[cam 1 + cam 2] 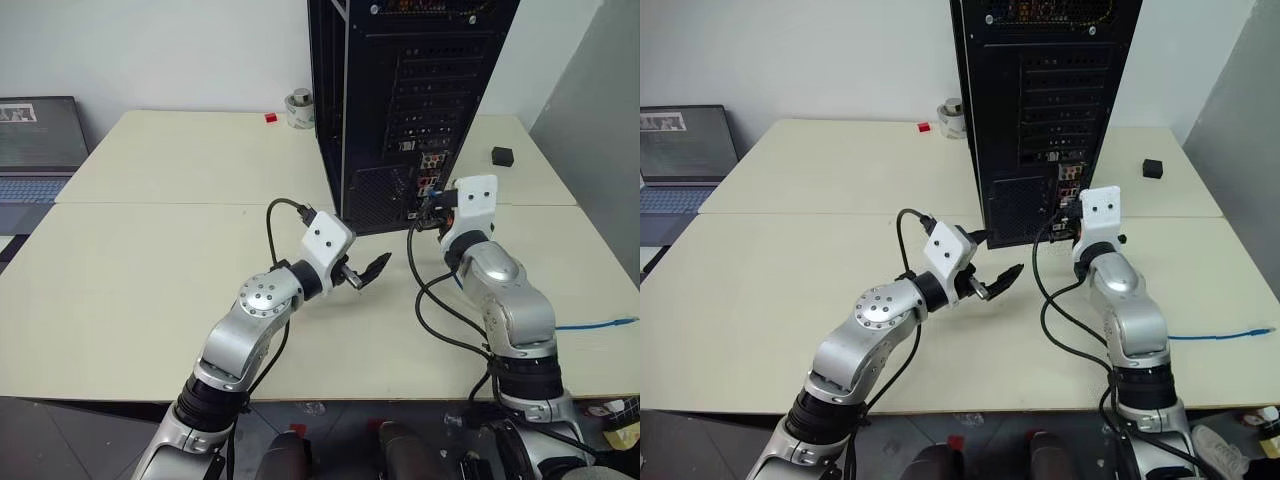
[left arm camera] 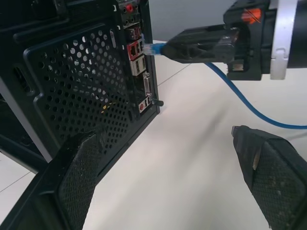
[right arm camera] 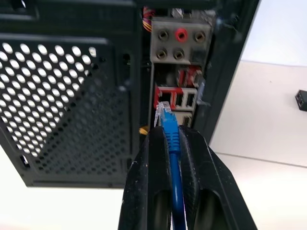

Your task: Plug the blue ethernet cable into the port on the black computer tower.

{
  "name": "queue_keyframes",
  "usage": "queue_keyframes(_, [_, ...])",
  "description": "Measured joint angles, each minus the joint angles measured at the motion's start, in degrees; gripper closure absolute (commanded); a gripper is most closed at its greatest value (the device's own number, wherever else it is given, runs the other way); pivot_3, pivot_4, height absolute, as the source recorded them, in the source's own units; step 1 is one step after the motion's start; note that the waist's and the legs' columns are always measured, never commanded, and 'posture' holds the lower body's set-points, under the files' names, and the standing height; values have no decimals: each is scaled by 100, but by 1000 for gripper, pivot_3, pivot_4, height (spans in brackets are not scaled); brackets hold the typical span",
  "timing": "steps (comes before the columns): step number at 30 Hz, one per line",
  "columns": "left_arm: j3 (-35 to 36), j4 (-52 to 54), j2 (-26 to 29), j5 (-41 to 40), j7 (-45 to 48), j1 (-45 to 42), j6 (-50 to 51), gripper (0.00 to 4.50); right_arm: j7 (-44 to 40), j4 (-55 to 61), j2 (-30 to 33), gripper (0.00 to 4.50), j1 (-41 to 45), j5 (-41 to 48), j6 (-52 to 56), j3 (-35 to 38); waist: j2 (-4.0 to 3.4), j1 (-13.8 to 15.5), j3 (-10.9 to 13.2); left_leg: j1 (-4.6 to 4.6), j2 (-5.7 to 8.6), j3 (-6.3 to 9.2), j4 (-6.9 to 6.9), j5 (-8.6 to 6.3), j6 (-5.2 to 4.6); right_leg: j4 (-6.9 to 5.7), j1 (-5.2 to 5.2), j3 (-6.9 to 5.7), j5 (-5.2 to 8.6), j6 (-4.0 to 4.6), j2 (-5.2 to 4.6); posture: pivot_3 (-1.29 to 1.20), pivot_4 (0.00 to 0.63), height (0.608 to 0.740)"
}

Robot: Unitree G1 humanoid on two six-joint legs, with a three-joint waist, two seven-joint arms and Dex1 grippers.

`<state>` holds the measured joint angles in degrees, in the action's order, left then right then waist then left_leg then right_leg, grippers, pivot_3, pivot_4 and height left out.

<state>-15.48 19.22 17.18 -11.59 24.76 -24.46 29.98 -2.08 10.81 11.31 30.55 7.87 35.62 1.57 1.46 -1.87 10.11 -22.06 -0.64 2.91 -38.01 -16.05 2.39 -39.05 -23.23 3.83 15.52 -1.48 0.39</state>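
The black computer tower (image 1: 400,100) stands on the table with its rear panel facing me. My right gripper (image 3: 168,136) is shut on the blue ethernet cable (image 3: 173,158), just behind its clear plug (image 3: 163,112). It holds the plug level at the tower's connector cluster. The plug's tip is at the mouth of the red-rimmed port (image 3: 169,98); how far in it sits I cannot tell. The rest of the cable (image 2: 249,105) trails back over the table to its right edge (image 1: 600,323). My left gripper (image 1: 362,272) hovers open and empty left of the right one, in front of the vent grille (image 2: 81,86).
A grey laptop (image 1: 35,150) lies at the far left. A small roll (image 1: 299,108) and a red bit (image 1: 270,118) sit behind the tower's left side. A small black block (image 1: 502,155) lies to the tower's right. Black arm cables (image 1: 430,300) loop near my right arm.
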Motion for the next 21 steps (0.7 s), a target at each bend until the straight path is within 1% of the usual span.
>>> queue_keyframes(8, [4, 0, 34, 51, 89, 0, -8, 52, -25, -454, -34, 4500, 178, -3, -229, 121, 0, -3, 0, 0, 0, -1, 1, 0, 0, 0, 0, 1, 0, 0, -1, 0, 150, 740])
queue_keyframes(21, [14, -13, 52, 136, 115, 0, -18, 52, -33, -700, -123, 4500, 288, -2, -382, 166, 0, -2, 0, 0, 0, 0, 2, 0, 0, 0, 0, 1, 0, 0, -1, 0, 150, 740])
